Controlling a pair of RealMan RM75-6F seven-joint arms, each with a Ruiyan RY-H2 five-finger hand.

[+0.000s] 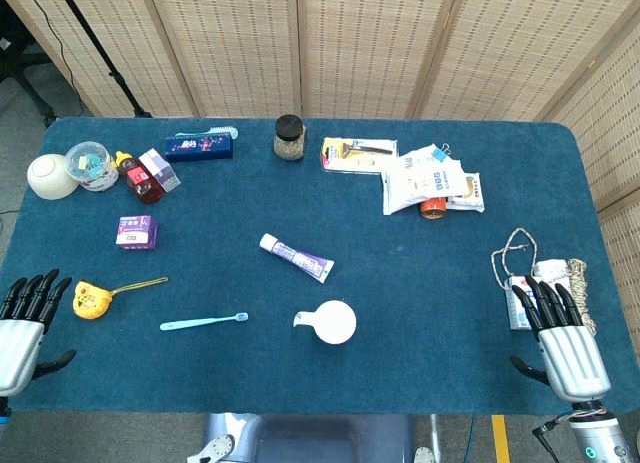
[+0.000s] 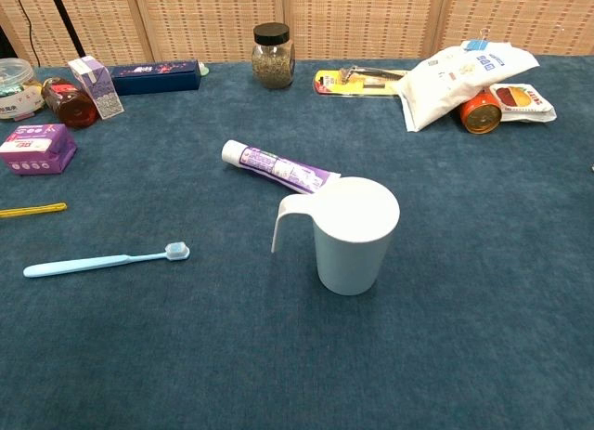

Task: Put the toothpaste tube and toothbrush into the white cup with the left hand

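A white cup (image 1: 331,322) (image 2: 352,233) with a handle on its left stands upright near the table's front middle. Just behind it lies the white and purple toothpaste tube (image 1: 296,257) (image 2: 278,167), cap to the left. The light blue toothbrush (image 1: 204,322) (image 2: 105,259) lies flat to the cup's left, bristles toward the cup. My left hand (image 1: 24,321) hovers at the front left corner, fingers spread, holding nothing. My right hand (image 1: 561,333) hovers at the front right, fingers extended and empty. Neither hand shows in the chest view.
A yellow toy on a stick (image 1: 92,298) lies close to my left hand. A purple box (image 1: 136,231), bowl (image 1: 50,176), jar (image 1: 289,137), packets (image 1: 430,179) and boxes stand along the back. A cord and packet (image 1: 524,274) lie by my right hand.
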